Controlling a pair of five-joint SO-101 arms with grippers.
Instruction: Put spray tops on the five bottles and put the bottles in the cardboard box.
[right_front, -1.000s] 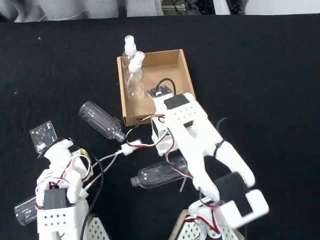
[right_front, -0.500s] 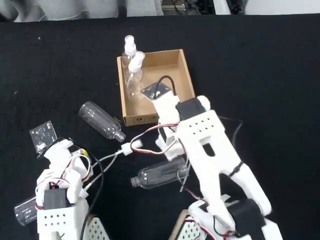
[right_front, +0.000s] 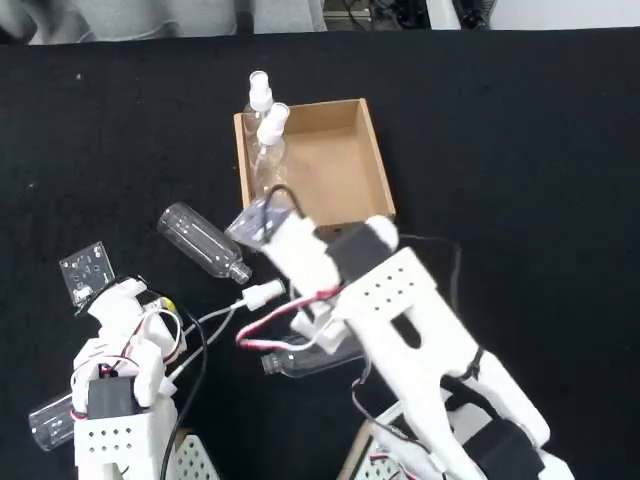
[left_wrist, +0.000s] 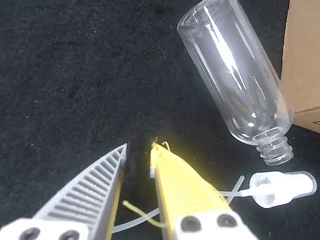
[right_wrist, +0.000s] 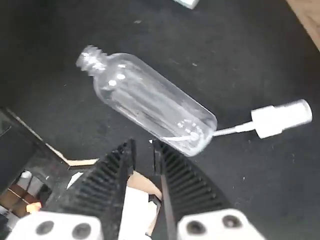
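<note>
Though clamping nothing, hanging the right gripper (right_wrist: 143, 144) low over the middle of the near edge of the tabletop (right_front: 520, 150), with its dark ribbed fingers (right_wrist: 117, 170) a narrow gap apart. Pointing just short of a bottle (right_wrist: 150, 102) lying on its side there, and of a spray top (right_wrist: 280, 119) resting past the bottle's base, dip tube reaching back to touch it (or nearly so). Judging from that, working on the third capping: already seeing two capped bottles (right_front: 268, 150) inside the cardboard box (right_front: 377, 160) near the tabletop's middle, toward the far edge. Calling next for spreading the jaws, pinching the spray top by its head and feeding the thin tube into the narrow neck, probably with the other arm steadying the bottle. Showing, in the bottle itself, clear glossy plastic, rounded shoulders and a bare threaded neck; likely rolling at a nudge. Finding the left gripper (left_wrist: 139, 146) toward the near-left corner, narrowly parted too and empty, pointing toward a second uncapped bottle (left_wrist: 235, 75) with a second spray top (left_wrist: 282, 189) lying just beside its neck.
</note>
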